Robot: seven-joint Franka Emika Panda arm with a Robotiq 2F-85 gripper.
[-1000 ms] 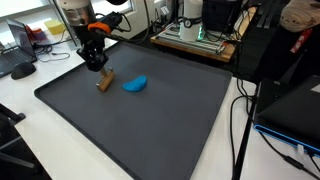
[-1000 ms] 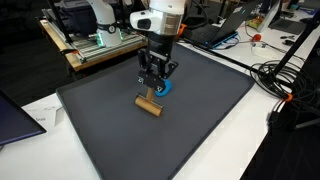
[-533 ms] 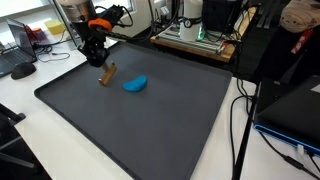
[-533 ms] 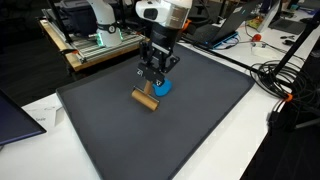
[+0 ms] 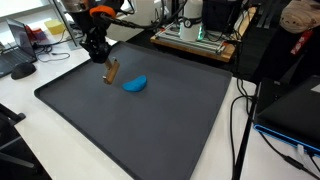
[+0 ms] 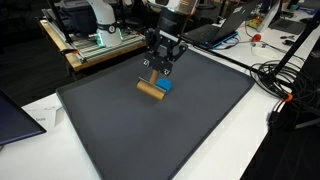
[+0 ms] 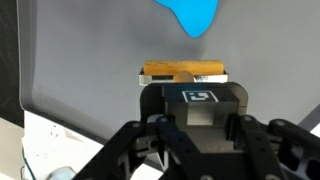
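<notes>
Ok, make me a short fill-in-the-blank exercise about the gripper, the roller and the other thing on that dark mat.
The roller in the gripper is made of ___. The lump lying on the dark mat is coloured ___. The gripper is ___ on the roller.
Missing words: wood; blue; shut.

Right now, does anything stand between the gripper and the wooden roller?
Nothing visible does: the gripper is already shut on the wooden roller. In the wrist view the blue object lies on the grey mat beyond the roller, not in between.
</notes>
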